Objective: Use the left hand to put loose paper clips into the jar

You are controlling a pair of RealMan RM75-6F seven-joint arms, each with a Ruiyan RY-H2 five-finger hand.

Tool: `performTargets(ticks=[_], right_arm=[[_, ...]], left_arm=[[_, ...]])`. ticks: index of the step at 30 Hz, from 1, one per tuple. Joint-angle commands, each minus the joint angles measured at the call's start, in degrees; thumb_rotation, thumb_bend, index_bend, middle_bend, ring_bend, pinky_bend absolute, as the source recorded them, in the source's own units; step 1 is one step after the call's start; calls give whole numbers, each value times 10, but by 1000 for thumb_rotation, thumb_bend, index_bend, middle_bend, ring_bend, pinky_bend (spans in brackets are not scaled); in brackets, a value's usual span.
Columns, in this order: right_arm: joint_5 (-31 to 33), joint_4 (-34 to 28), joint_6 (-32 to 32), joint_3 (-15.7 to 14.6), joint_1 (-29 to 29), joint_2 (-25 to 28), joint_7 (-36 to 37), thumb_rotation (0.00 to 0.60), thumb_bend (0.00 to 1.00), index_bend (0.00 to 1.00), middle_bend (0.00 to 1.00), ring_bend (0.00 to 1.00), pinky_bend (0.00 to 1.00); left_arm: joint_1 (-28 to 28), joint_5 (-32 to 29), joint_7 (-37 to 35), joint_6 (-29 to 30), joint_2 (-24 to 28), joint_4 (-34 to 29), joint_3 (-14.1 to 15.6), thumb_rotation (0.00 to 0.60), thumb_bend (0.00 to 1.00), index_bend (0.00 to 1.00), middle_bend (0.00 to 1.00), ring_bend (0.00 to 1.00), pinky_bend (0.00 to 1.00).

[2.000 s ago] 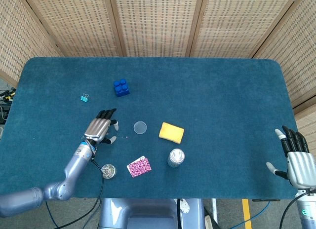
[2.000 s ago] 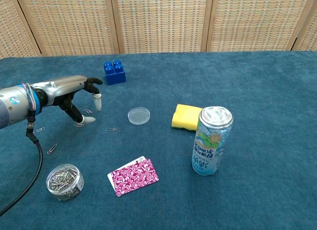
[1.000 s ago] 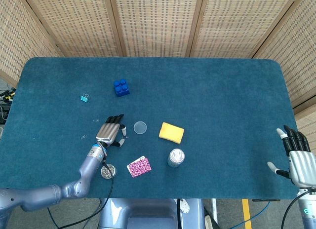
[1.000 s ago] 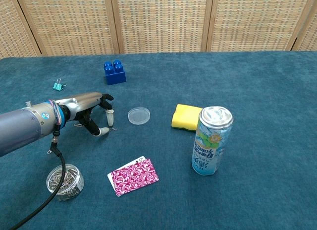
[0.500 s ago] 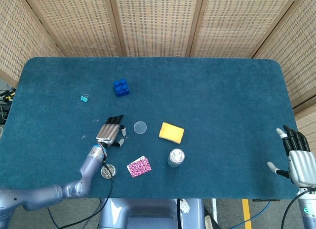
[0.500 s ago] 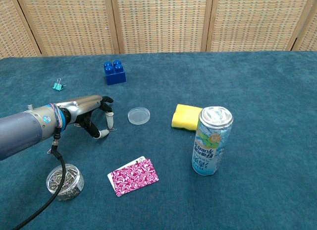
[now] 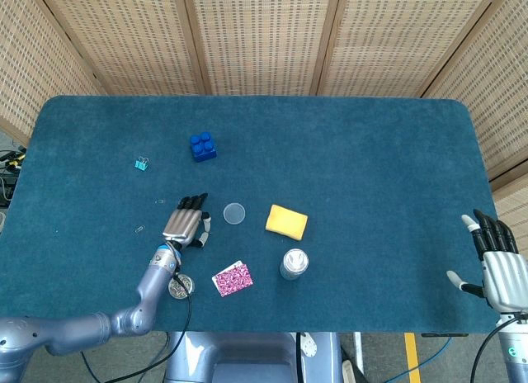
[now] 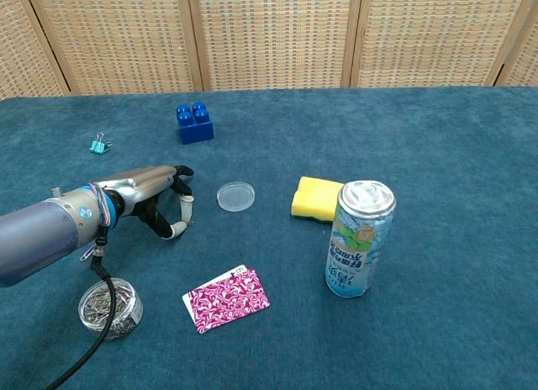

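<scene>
Now my left hand [image 8: 160,203] hovers low over the blue cloth, just left of the clear round lid [image 8: 235,196].
Its fingers curl down, thumb and fingertip close together; I cannot tell whether a paper clip sits between them. The jar [image 8: 110,307] of paper clips stands near the front edge, beside the pink patterned card [image 8: 226,298]. My right hand [image 7: 497,267] idles, fingers spread.

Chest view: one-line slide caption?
Left hand lowered to the blue cloth beside a clear lid; clip-filled jar waits near the front edge.
</scene>
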Motion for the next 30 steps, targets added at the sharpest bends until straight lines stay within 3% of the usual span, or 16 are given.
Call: performTargets(ticks=[1,10,20,23,30], right_arm=[[0,0,0,0,0,0,1,600,0,63,0,0,0],[-1,0,2,0,0,0,0,600,0,63,0,0,0],[-5,-1,3,-3,0,-2,-10,600,0,63,0,0,0],[-8,-3,6,-4,-1,-4,-18,600,0,63,0,0,0],[-12,-8,14,-5,-3,-7,-31,600,0,63,0,0,0]], left_arm=[[2,3,-1,3,-1,-1,0,600,400,621,0,0,0],[9,20,-18,15,17,-20,-9,600,412,624,0,0,0],[46,106,-69,65,93,-96,0,600,423,630,0,0,0],[67,161,-95,81,132,-119,24,600,437,635,0,0,0],[118,342,-221,105,249,-163,124,600,441,644,0,0,0]])
